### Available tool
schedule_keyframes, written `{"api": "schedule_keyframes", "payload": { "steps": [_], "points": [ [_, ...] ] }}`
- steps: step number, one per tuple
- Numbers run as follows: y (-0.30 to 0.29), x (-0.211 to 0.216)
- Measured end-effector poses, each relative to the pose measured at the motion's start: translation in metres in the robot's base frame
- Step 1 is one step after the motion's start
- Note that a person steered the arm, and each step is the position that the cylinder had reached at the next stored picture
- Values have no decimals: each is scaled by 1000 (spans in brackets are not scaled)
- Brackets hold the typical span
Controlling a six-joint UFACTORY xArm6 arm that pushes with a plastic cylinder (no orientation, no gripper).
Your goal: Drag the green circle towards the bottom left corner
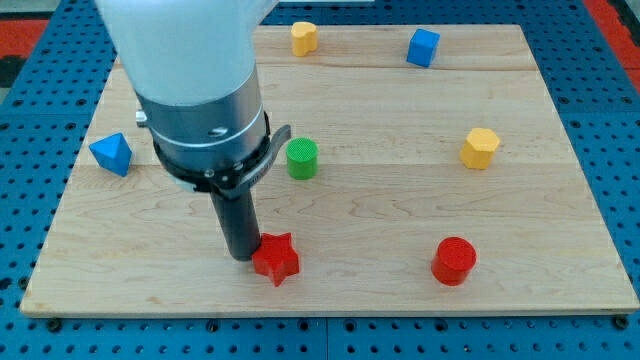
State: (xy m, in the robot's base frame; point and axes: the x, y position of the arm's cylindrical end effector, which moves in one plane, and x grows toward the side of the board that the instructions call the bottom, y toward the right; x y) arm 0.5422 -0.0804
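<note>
Board: a wooden board (400, 200) lies on a blue pegboard surface.
Arm end: a straight dark rod under a grey and white housing; no hand is fitted, so there is nothing to release, clench or grasp with.
My tip (241, 257): stands low on the board at the view's centre-left, touching or just beside the left edge of the red star (276, 259); contact cannot be settled from this view.
Task block: the green circle (302, 158) stands upright near the board's middle, above and slightly right of my tip, apart from it and just right of the arm's housing.
Other blocks: blue triangular block (111, 153) at the left edge; yellow block (304, 37) and blue cube (423, 47) along the top; yellow block (480, 148) at the right; red cylinder (454, 260) at the lower right.
Stage, judged: the green circle is not yet engaged; my tip sits on its wrong side for a drive to the bottom left corner.
Risk one: moving off from here may shove the red star, because it lies against my tip.
Risk two: an off-centre push would let the round block roll off my tip and slip sideways.
Risk three: the red star sits near the likely path and may be swept along.
Risk four: the housing hides the ground left of the green circle, so approach there is hard to check.
</note>
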Motion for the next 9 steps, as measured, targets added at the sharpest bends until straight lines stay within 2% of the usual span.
{"api": "schedule_keyframes", "payload": {
  "steps": [1, 2, 3, 4, 5, 6, 7, 8, 9],
  "points": [
    [86, -46],
    [120, -62],
    [82, -71],
    [98, -73],
    [113, -106],
    [37, -83],
    [-19, -42],
    [58, -81],
    [21, -107]
  ]
}}
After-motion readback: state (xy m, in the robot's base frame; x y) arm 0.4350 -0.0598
